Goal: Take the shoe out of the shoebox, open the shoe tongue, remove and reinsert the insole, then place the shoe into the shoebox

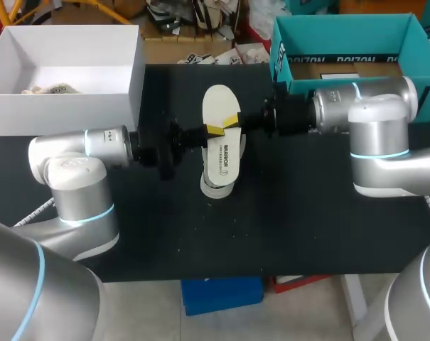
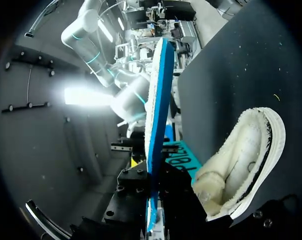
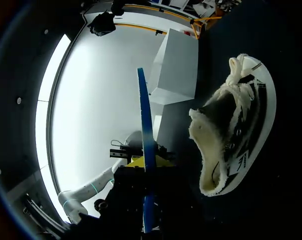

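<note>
A white insole (image 1: 222, 153) with a blue underside hangs flat above the table, seen edge-on in the left wrist view (image 2: 154, 110) and the right wrist view (image 3: 145, 125). My left gripper (image 1: 215, 130) comes in from the left and is shut on the insole's edge (image 2: 153, 200). My right gripper (image 1: 233, 119) holds the opposite edge from the right, shut on it (image 3: 147, 175). Directly below the insole, the white fleece-lined shoe (image 1: 216, 188) stands on the black table (image 1: 307, 227); both wrist views show its opening (image 2: 240, 160) (image 3: 235, 135).
A teal shoebox (image 1: 342, 42) stands open at the back right. A white box (image 1: 65, 106) with something pale inside sits at the back left. Both arms stretch across the table's middle at about the same height.
</note>
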Controlling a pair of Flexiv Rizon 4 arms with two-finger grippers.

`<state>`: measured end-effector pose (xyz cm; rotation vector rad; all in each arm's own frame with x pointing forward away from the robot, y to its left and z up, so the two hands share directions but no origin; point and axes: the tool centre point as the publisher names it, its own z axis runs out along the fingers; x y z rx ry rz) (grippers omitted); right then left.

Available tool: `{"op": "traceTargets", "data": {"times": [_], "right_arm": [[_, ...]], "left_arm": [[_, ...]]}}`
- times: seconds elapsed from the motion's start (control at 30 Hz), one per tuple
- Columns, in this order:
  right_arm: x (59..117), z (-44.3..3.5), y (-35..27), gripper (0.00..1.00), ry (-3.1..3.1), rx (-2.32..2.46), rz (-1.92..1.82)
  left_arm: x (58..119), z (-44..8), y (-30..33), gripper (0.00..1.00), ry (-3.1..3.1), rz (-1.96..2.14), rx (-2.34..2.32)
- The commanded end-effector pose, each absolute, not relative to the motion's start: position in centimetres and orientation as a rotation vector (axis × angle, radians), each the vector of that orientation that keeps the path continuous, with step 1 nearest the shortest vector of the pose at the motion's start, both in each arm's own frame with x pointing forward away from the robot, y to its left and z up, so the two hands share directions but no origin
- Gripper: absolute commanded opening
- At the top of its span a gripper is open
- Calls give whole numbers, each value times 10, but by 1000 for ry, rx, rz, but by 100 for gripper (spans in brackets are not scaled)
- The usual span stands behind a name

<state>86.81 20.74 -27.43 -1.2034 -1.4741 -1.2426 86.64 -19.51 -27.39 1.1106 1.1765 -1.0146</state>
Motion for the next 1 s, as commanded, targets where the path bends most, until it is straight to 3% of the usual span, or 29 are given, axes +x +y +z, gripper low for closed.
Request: {"op": "traceTargets", "data": {"times": [0.03,0.17,0.2,0.23,1.0], "right_arm": [[868,-273,208,0,-1474,-1206,-1243],[868,-273,208,0,-1474,-1206,-1243],[868,-273,208,33,-1474,-1206,-1243],[868,-273,207,100,-1459,-1210,-1260],[834,-266,144,100,-1521,-1454,-1260]], "left_arm": [[866,-276,-196,0,1178,-1013,1115],[866,-276,-196,0,1172,-1015,1119],[866,-276,-196,0,1171,-1016,1121],[866,-275,-196,0,1170,-1017,1123],[821,-268,-171,0,1532,-1028,1261]]}}
